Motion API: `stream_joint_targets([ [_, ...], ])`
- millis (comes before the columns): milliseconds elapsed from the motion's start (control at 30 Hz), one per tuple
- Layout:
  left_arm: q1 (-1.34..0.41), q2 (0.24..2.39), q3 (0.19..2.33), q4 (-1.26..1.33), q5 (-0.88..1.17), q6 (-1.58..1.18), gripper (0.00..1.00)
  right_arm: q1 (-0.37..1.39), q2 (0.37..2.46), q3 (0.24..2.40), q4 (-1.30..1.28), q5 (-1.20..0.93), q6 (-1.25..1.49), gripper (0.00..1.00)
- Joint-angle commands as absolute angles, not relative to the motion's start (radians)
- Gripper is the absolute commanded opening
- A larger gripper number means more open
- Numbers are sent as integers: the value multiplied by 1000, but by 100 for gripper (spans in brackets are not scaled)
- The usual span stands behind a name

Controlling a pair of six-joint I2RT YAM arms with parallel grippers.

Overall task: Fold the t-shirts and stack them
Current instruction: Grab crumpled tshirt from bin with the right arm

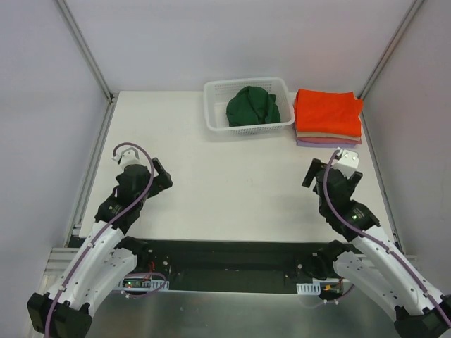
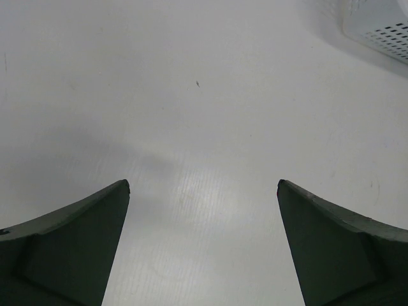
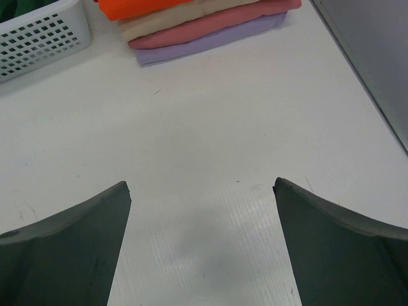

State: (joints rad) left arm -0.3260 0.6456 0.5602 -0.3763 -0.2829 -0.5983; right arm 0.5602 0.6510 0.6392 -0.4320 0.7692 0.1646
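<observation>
A crumpled dark green t-shirt lies in the white mesh basket at the back of the table. Right of it is a stack of folded t-shirts, orange on top, tan, pink and lilac below; it also shows in the right wrist view. My left gripper is open and empty over bare table at the left. My right gripper is open and empty over bare table, near the stack.
The table is white, with metal rails along the left and right edges. A corner of the basket shows in the left wrist view and in the right wrist view.
</observation>
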Motion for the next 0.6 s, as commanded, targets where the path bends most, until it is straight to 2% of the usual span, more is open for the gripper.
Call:
stream_joint_targets([
  [0,-324,649,575,-354,-285,-606,99,558,621,627,-371,781,141,96],
  [167,-324,653,574,-341,-308,-623,99,557,640,627,-295,678,66,96],
  [300,-324,678,572,-275,-247,-604,99,555,710,641,-195,623,34,96],
  [400,-324,712,578,-249,-229,-597,99,551,865,743,-172,586,8,96],
  [567,-324,735,554,-189,-183,-574,99,523,1231,1050,-210,476,-38,96],
])
